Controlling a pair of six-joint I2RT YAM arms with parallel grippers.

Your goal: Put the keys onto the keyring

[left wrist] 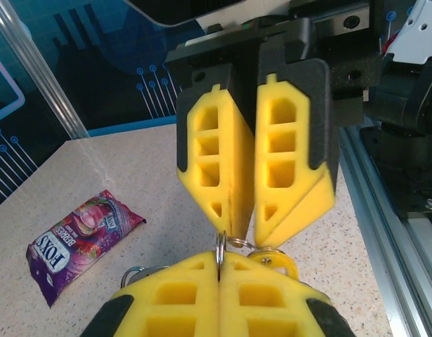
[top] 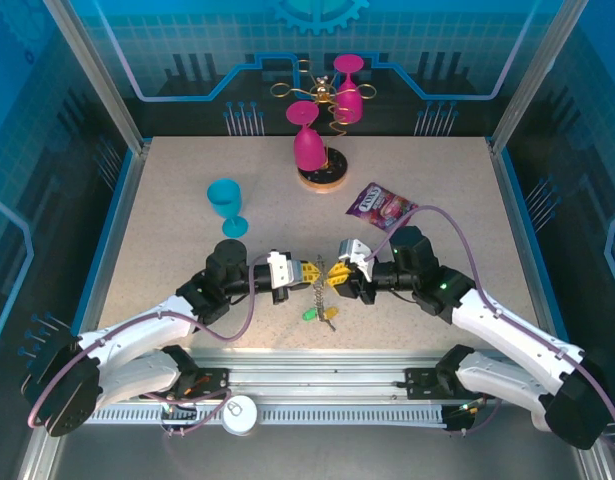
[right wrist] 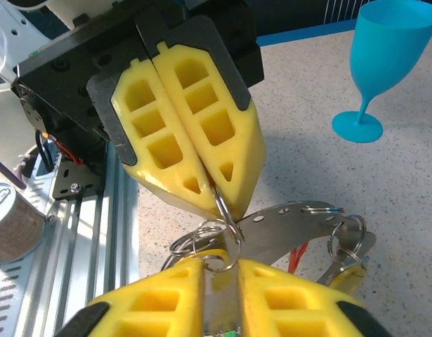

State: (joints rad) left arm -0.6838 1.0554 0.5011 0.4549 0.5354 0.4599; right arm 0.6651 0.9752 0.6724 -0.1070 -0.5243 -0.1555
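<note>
Where the two arms meet well above the front middle of the table, the left hand (top: 309, 272) and the right hand (top: 338, 275) point at each other, tips almost touching. In the left wrist view the left hand (left wrist: 219, 267) has its yellow fingers pressed flat together, pinching a thin wire ring between the tips. Facing it, the right hand (left wrist: 248, 230) is nearly closed, with a narrow slit between its fingers. In the right wrist view a thin wire ring sits in that slit, so both hands are at the same bunch. The keyring (top: 320, 289) hangs between the hands as a short dark chain clear of the table. Up close it shows a curved, holed metal strip (right wrist: 294, 223) carrying several small rings. The keys (top: 329, 319) hang at its lower end, one green-headed, one yellow-headed.

Blue printed walls (top: 317, 40) enclose the speckled beige table (top: 437, 180). At its far edge stands a gold wire stand (top: 332, 128) bearing pink glasses (top: 308, 148). A teal cup (top: 225, 205) stands upright at the left, well apart from the hands. A purple snack packet (top: 380, 207) lies flat just behind the right arm.
</note>
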